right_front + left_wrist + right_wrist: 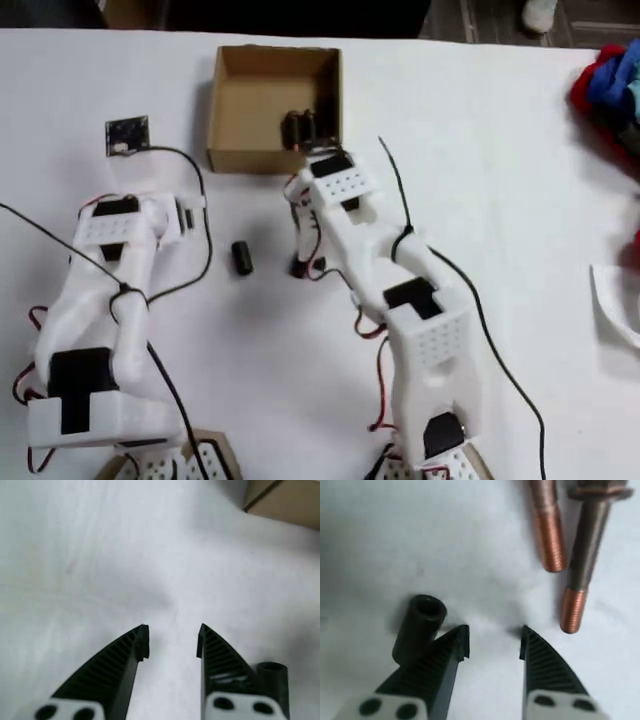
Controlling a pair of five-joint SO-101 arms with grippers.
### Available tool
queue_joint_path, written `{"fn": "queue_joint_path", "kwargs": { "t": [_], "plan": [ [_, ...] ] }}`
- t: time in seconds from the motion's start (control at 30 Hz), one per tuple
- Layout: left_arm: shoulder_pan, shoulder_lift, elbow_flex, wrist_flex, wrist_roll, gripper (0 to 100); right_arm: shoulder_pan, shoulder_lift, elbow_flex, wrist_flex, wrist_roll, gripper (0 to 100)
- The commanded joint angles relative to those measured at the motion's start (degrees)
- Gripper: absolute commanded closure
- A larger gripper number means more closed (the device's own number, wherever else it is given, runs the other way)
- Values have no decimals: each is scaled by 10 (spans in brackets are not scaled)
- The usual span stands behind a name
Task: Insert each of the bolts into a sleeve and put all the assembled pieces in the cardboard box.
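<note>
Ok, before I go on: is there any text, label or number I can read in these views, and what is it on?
No text can be read in any view.
On the small black board lying on the table: pale marks, too small to read.
On the cardboard box: plain walls, no print visible.
On the two bolts and the sleeve in the right wrist view: no markings visible.

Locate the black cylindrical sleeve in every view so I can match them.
High view: black cylindrical sleeve on the white table between the arms, near the cardboard box.
Left wrist view: sleeve beside the left gripper, box corner beyond.
Right wrist view: sleeve beside the right gripper, near two copper bolts; possibly a different sleeve.
Shared landmark: the cardboard box.
</note>
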Motion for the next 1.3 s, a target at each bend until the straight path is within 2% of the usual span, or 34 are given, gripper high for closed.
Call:
{"fn": "queue_joint_path", "kwargs": {
  "t": [0.0,0.17,0.37,0.47,0.83,1.27],
  "plan": [
    [-4,-3,-6,-8,4,827,24,36,0,3,-22,844],
    [-4,-3,-6,-8,4,827,32,47,-66,51,-22,844],
    [-4,-4,-6,-8,4,827,16,50,-228,156,-20,844],
    [-4,-4,-6,-8,4,827,4,50,-276,175,-20,844],
    [-4,-4,-6,-8,4,827,-64,98,-288,166,-25,843],
    [-4,-5,-6,-8,4,827,-70,166,-289,161,-25,843]
  ]
}}
